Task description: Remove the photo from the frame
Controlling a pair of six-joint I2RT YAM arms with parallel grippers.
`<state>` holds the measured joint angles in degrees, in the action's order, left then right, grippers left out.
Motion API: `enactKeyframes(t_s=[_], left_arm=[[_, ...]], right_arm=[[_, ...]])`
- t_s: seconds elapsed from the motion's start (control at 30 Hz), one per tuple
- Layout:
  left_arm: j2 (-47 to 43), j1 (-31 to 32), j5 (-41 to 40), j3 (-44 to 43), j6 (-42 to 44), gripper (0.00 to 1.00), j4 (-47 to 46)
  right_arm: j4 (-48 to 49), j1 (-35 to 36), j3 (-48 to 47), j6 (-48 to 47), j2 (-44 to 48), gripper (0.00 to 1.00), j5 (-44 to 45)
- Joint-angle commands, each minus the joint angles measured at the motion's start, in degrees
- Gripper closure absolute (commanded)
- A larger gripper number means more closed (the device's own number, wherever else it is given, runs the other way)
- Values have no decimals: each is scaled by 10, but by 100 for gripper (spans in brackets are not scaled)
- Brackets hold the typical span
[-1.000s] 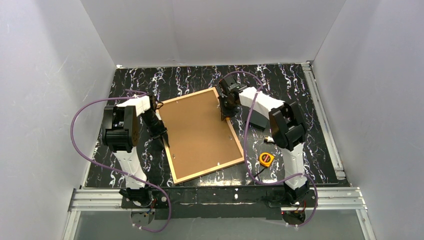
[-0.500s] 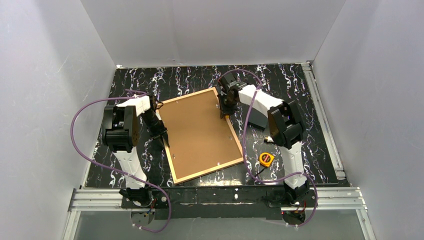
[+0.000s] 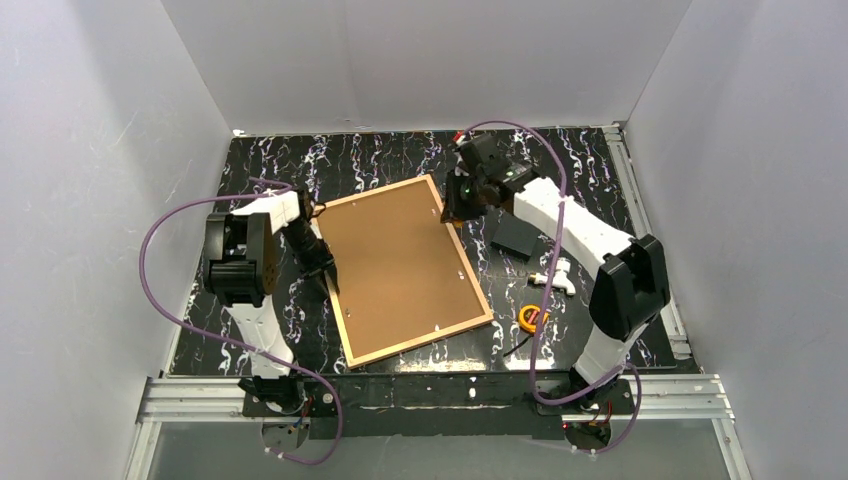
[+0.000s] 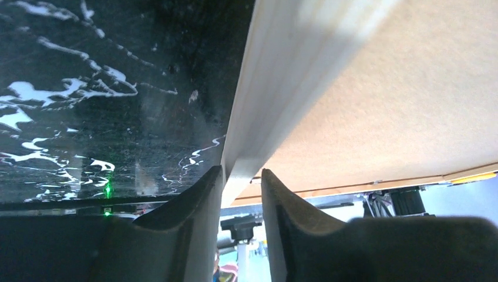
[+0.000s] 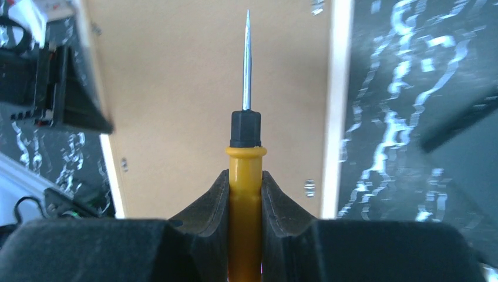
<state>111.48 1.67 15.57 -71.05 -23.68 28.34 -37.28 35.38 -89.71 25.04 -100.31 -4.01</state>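
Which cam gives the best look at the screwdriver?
Right wrist: the screwdriver fills the centre, yellow handle clamped in the right gripper, black collar and thin shaft clear. Top external: it is too small to make out by that gripper. Left wrist: not in view.

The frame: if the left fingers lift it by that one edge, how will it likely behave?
Probably stiff: the frame has thin wood strips around a flat board. Likely light, but wide, so it may pivot in the left fingers pinching one edge.
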Motion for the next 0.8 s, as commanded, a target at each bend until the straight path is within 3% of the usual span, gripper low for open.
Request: enactKeyframes(t_s=[0.0,0.27,0.43,0.77], left_arm=[[-72,-14,-7,9,-8,66,55],[-90,-82,25,-27,-38,29,44],[-18,-108,66,-96,-66,25,28],[123,-120,43,-253,-70,30,56]], right_arm=[[69,63,36,58,-20,99,-27],[103,149,-18,98,-99,99,-45],[89,179,-122,108,-189,99,-80],[47,193,-308,148,-338,99,-114]])
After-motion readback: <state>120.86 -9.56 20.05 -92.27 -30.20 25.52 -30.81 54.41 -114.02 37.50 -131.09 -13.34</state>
